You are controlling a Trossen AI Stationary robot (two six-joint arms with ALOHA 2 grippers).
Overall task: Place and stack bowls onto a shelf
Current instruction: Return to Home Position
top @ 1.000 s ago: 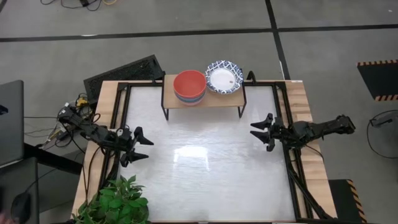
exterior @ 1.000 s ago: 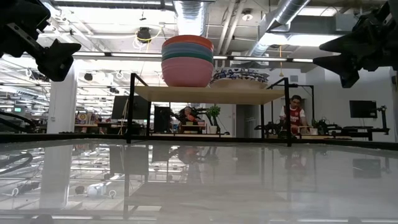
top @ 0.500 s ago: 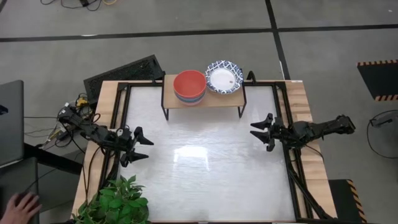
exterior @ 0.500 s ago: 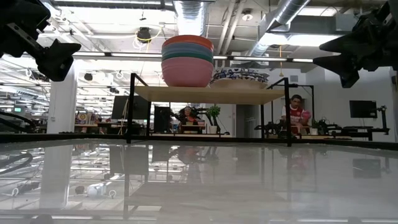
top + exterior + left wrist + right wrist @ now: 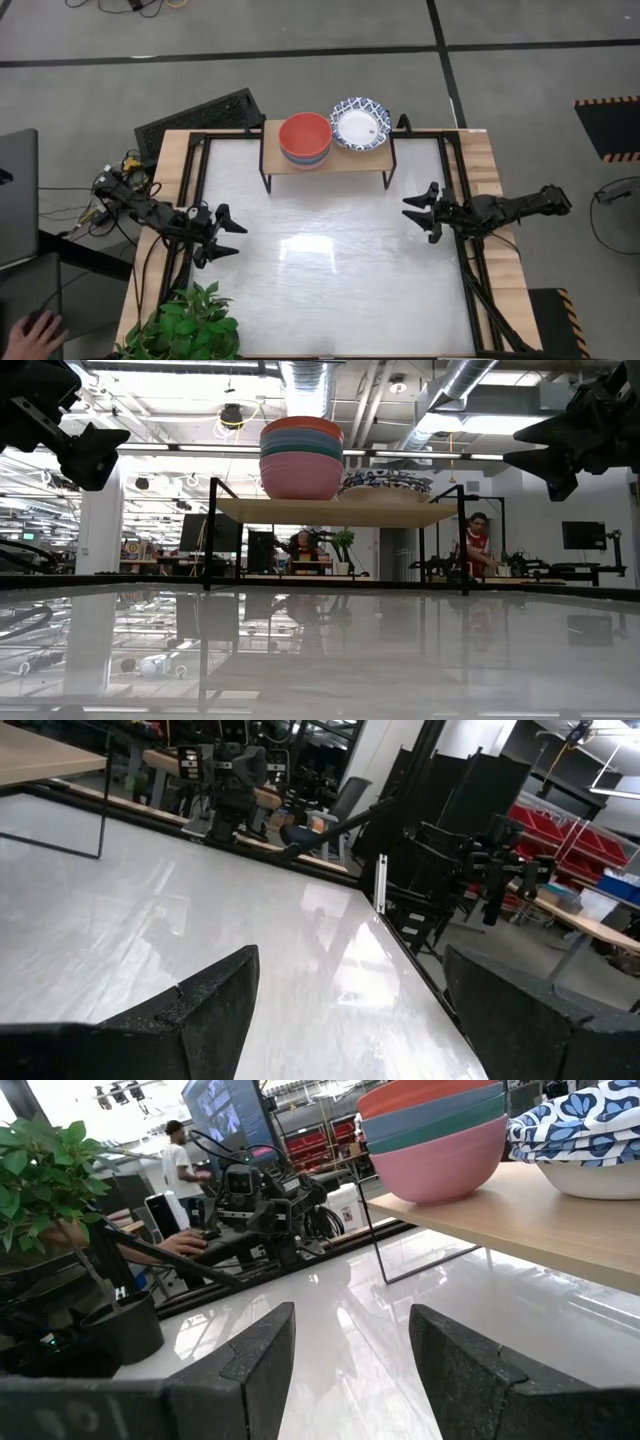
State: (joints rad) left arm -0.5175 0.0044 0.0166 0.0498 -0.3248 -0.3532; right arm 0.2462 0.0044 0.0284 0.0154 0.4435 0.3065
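While both arms are hovering over the table's side edges, left gripper [image 5: 236, 238] and right gripper [image 5: 408, 211] are sitting spread, empty. Smooth round plain bowls [image 5: 305, 135], red topmost, and blue-patterned bowls [image 5: 360, 123] (count unclear) are resting stacked on the wood-topped shelf [image 5: 350, 160], well beyond both grippers. The glossy white table [image 5: 330, 270] is mirroring the workshop [image 5: 330, 550].

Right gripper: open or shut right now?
Open. The right gripper shows its two fingers spread apart with only white table between them, holding nothing.

Bright, even overhead light; glare patch on glossy table [image 5: 330, 290]; sharp focus
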